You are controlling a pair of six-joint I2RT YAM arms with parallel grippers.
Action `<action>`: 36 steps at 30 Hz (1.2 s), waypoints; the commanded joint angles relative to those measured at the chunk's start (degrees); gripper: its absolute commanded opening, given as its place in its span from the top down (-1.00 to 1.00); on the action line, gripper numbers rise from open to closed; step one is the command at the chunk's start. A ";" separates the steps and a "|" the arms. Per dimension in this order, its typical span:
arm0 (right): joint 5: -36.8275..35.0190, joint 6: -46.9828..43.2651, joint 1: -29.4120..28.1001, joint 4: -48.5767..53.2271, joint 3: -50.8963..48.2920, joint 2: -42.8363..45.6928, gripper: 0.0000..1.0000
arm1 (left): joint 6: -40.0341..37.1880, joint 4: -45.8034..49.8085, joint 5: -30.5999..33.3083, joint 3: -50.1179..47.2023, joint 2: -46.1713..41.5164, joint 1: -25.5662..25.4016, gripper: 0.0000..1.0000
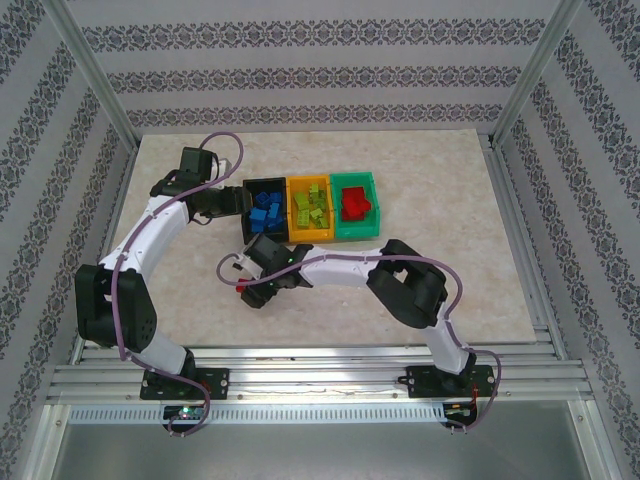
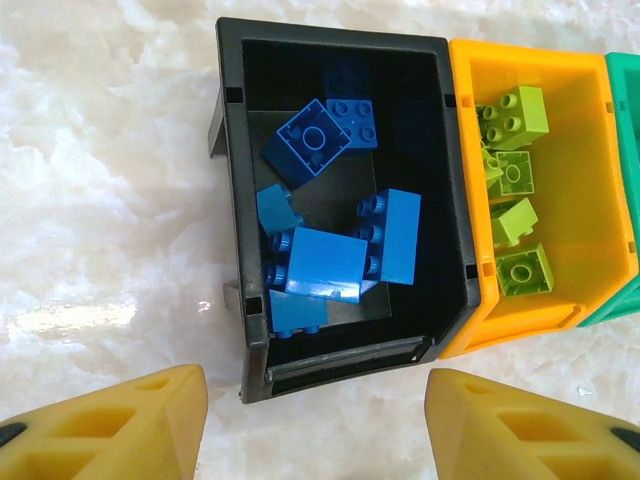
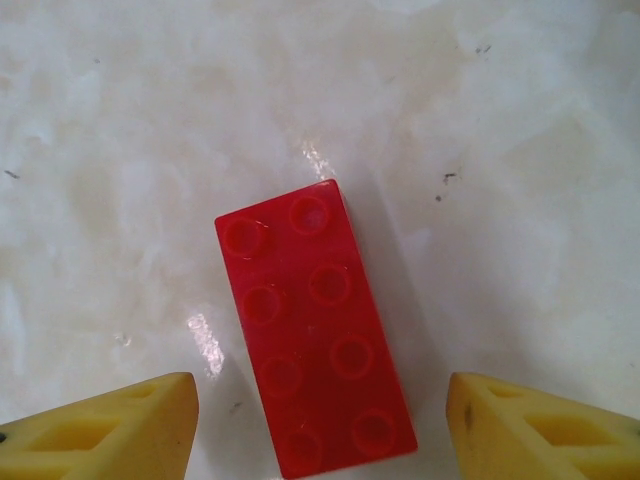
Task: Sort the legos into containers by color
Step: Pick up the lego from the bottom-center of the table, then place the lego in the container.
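Right gripper is hovering spread around a red brick, not gripping; left gripper is hanging spread, empty, above the black bin.

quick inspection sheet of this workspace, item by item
surface: pale marble-look table, a few dark specks
job's things: blue bricks in black bin; yellow-green bricks in orange-yellow bin; red bricks in green bin; loose red brick lying on the table
clutter: nothing seen
end effectors: left end effector open, empty, over the black bin's end; right end effector open, straddling the loose red brick, not touching
cables: purple cable along the left arm, another along the right
surroundings: patterned walls, metal frame
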State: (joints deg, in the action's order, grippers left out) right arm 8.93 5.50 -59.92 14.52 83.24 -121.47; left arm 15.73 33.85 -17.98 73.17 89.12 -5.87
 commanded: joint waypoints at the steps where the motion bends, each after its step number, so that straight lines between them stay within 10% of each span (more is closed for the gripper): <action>1: -2.47 -1.57 -1.46 2.61 3.27 -3.00 -0.30 | 0.80 1.21 -0.83 1.63 0.62 0.60 -0.20; 12: -6.31 1.16 0.30 -3.40 -6.84 8.18 0.43 | 0.89 1.27 -2.21 1.79 1.32 0.68 -0.20; 24: -5.95 15.66 23.60 -15.71 -27.75 33.23 0.51 | 1.17 0.52 -3.68 1.55 1.22 0.60 -0.20; 32: -4.23 15.60 35.78 -12.43 -20.86 26.91 0.47 | 1.08 0.16 -4.20 1.32 1.40 0.64 -0.20; 36: -3.07 13.72 38.82 -9.42 -15.51 22.69 0.13 | 0.99 0.26 -4.10 1.54 1.35 0.66 -0.20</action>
State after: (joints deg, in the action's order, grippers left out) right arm 4.01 19.84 -22.50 2.87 63.70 -96.92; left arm 16.14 33.82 -21.04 73.43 89.78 -5.87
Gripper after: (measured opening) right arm 0.412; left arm 0.601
